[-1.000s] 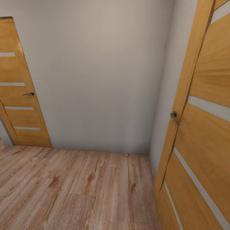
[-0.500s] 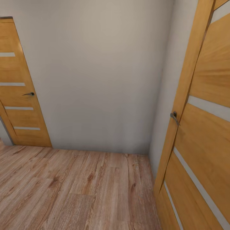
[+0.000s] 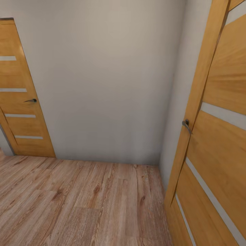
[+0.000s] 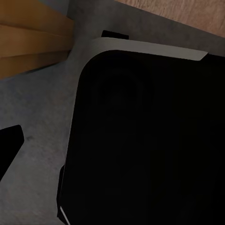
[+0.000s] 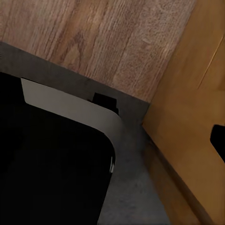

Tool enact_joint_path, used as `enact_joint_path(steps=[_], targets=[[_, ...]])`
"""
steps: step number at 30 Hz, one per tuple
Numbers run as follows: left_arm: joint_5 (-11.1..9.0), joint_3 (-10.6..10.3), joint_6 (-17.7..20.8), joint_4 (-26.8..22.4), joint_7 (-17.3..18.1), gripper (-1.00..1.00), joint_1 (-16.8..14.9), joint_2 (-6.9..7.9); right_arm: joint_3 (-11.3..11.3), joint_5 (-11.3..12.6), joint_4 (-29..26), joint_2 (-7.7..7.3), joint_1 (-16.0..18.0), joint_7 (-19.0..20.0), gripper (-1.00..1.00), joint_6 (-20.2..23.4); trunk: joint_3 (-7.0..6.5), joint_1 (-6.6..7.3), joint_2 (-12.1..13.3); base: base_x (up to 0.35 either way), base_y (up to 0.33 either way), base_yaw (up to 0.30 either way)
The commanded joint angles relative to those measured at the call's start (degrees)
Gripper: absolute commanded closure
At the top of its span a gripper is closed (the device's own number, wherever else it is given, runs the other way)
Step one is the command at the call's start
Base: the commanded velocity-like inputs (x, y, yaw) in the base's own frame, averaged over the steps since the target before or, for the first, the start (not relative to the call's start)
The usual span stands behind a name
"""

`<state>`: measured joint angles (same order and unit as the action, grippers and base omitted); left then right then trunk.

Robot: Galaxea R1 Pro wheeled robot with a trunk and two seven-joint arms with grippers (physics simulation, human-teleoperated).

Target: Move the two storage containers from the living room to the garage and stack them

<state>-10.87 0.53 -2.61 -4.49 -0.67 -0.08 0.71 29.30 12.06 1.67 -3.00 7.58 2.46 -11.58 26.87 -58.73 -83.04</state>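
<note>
From the wrist views we cannot tell how the jaws stand, because a dark part of the robot body (image 4: 150, 140) covers most of the left picture and a similar dark panel (image 5: 51, 159) covers much of the right one. Further out we see a wood-plank floor (image 3: 78, 201), a pale wall (image 3: 109, 78), a closed door (image 3: 20, 102) at the left and an open door (image 3: 215, 143) close at the right. Nothing has changed over the last second, so we judge the robot pauses on its way; the two storage containers are not visible here, and the task is not advancing.
</note>
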Motion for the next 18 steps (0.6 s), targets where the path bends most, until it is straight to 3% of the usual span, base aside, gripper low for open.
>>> enact_joint_path(steps=[1, 5, 18], targets=[[-0.28, 0.00, -0.12, 0.00, -0.05, -1.00, -0.01, -0.01, 0.40, 0.60, 0.18, 0.02, 0.07, 0.09, -1.00, -0.29, 0.05, 0.00, -0.03, 0.000, 0.000, 0.000], [-0.27, -0.07, -0.12, 0.01, -0.04, -1.00, -0.01, -0.01, 0.40, 0.60, 0.18, 0.02, 0.07, -0.13, -1.00, -0.28, 0.05, 0.00, -0.03, 0.117, 0.000, 0.000], [-0.29, -0.09, -0.08, 0.01, -0.04, -1.00, -0.01, -0.01, 0.34, 0.60, 0.18, 0.09, 0.07, -0.18, -1.00, -0.42, 0.05, 0.00, -0.03, 0.314, 0.000, 0.000]])
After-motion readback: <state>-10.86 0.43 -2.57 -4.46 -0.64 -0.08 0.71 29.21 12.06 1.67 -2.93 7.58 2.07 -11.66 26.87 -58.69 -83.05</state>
